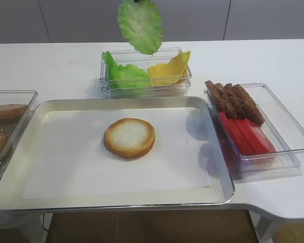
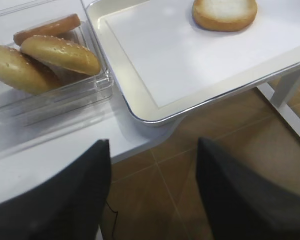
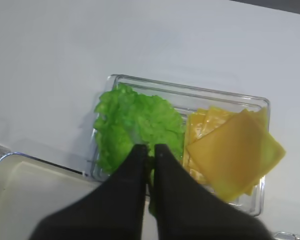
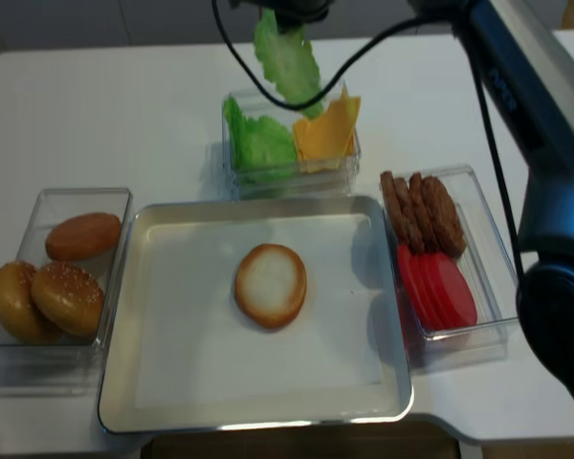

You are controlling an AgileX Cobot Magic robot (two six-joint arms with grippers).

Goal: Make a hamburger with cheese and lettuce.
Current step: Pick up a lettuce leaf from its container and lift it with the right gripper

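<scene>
The hamburger bun half [image 1: 129, 137] lies cut face up in the middle of the paper-lined metal tray [image 1: 213, 190]. High above the far clear box, a round frilly lettuce leaf [image 1: 140, 25] hangs edge-down. My right gripper [image 3: 149, 149] is shut on its top edge. More lettuce [image 3: 137, 125] and the yellow cheese slices [image 3: 235, 150] lie in that box below. My left gripper [image 2: 152, 145] is open and holds nothing. It hovers over the floor, off the table's front left edge, and does not show in the exterior views.
A clear box on the left [image 4: 57, 277] holds sesame-topped bun pieces [image 2: 60, 52]. On the right, another clear box [image 1: 289, 136] holds brown patties [image 1: 235, 101] and red tomato slices [image 1: 245, 135]. The right arm and its cable [image 4: 517, 105] reach in from the far right.
</scene>
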